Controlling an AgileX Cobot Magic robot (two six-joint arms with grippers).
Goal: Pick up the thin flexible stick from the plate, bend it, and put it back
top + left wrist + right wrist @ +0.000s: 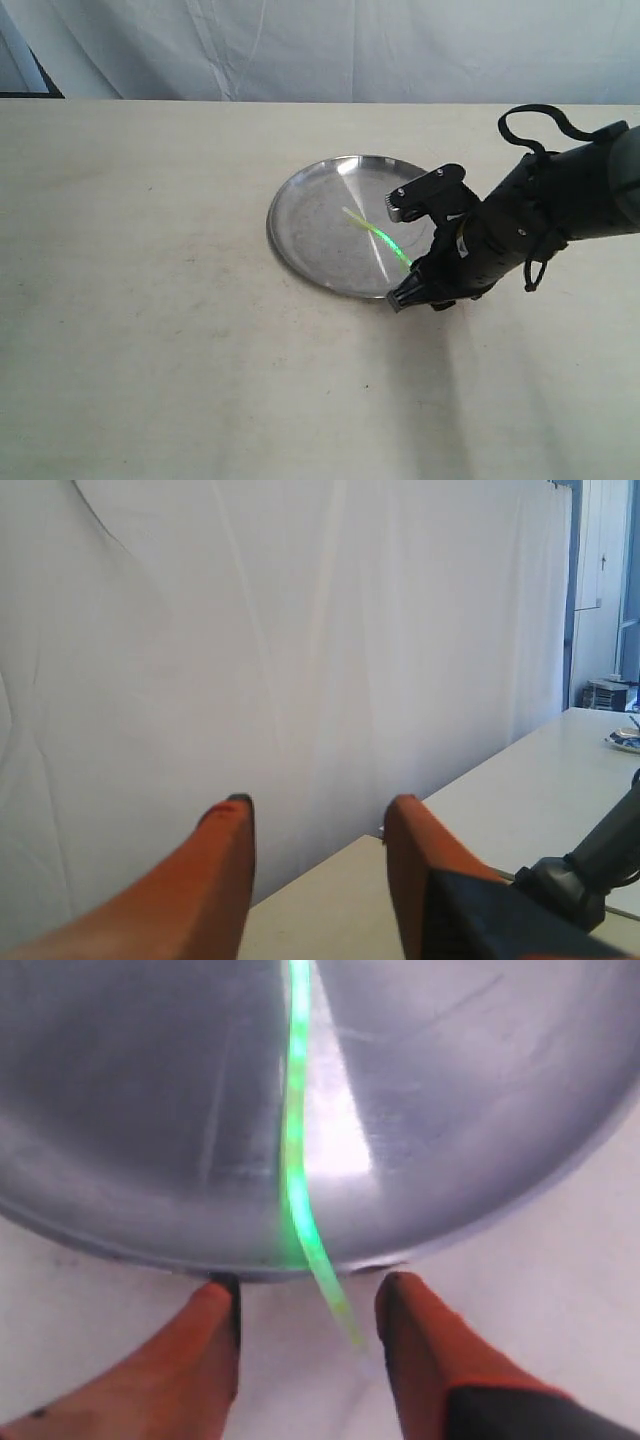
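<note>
Exterior: thin flexible stick (378, 236) lies on the plate (310, 215), one end reaching the rim beside the right gripper (398, 256).
Left wrist: left gripper (320, 815) spread, empty, plate unseen.
Right wrist: right gripper (308, 1300) parted astride the stick's (296, 1160) tip, which overhangs the plate (150, 1110). Long axis runs straight away across the plate.

Exterior looks steeply down over the bench (150, 330). Right wrist hugs the plate (150, 1110) rim, shared with exterior. Left wrist faces a white curtain (250, 630).

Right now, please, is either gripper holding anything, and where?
Nothing held: the right gripper stands open around the stick's end at the plate rim; left gripper empty.
</note>
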